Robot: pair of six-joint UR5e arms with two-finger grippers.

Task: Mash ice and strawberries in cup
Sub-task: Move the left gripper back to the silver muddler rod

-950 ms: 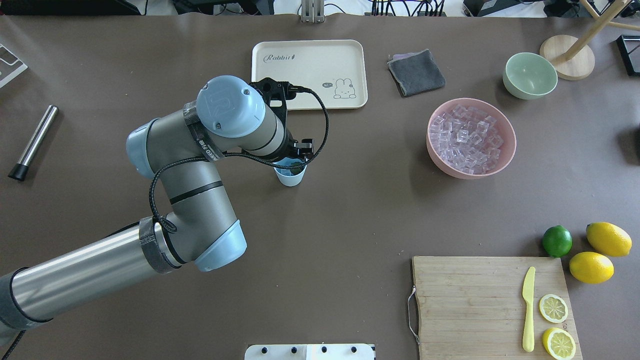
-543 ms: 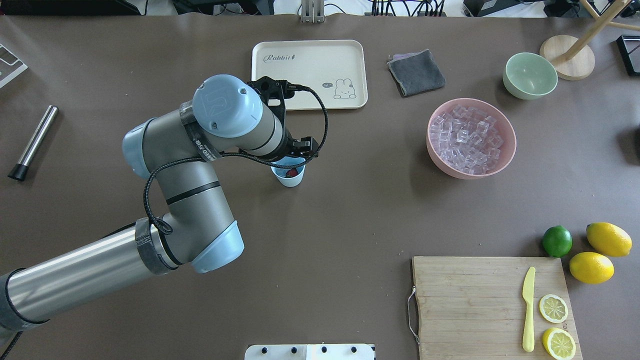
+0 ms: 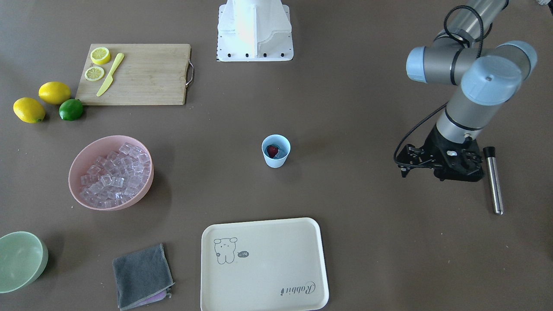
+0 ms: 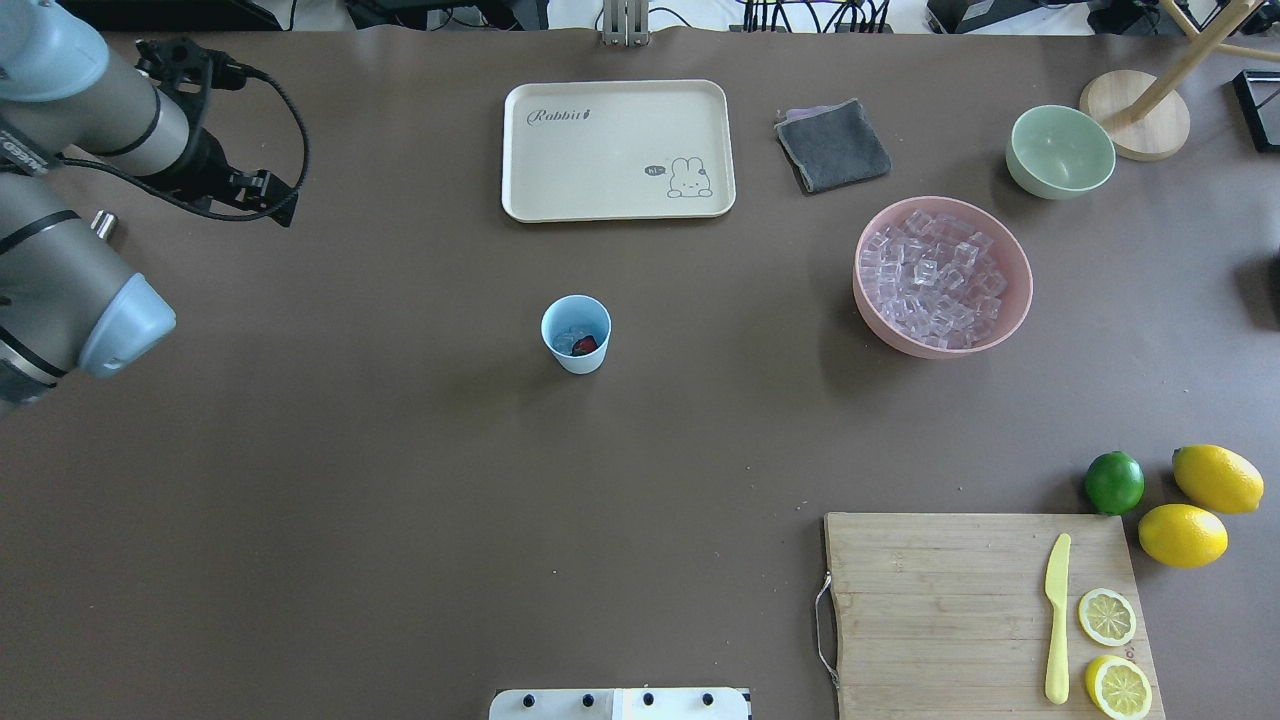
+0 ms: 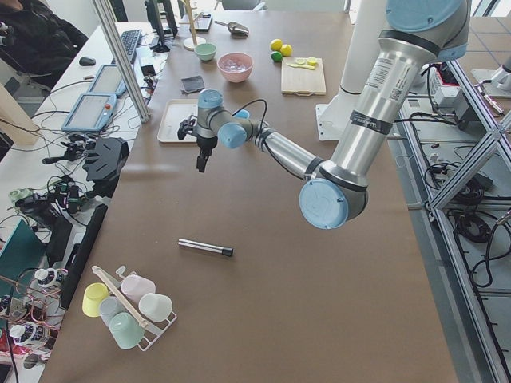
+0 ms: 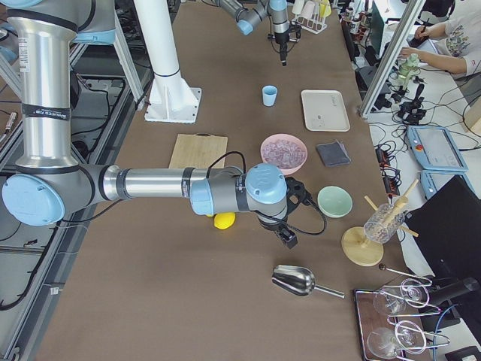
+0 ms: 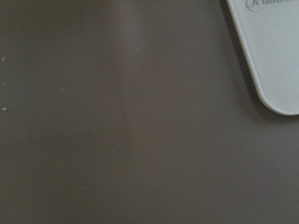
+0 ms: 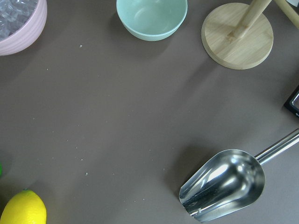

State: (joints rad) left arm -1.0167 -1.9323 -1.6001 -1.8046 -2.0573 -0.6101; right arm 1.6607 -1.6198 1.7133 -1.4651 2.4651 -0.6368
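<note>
Brown tabletop. Cup (image 4: 578, 362) mid-table holds ice (image 4: 566, 340) and strawberry (image 4: 586, 345), apparently unmashed. Metal muddler (image 3: 494, 183) lies far left, ungrasped. Left gripper (image 5: 200, 163) hangs near it; right gripper (image 6: 287, 238) far right. Can't tell either's jaw spread.

Strawberry (image 4: 586, 345) and ice (image 4: 567, 340) inside upright cup (image 4: 579, 365)

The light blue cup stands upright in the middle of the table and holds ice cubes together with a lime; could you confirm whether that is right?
Not quite. The light blue cup does stand upright in the middle of the table and holds ice cubes, but the item with them is a red strawberry, not a lime. The overhead exterior view shows this; the lime lies by the cutting board.
</note>
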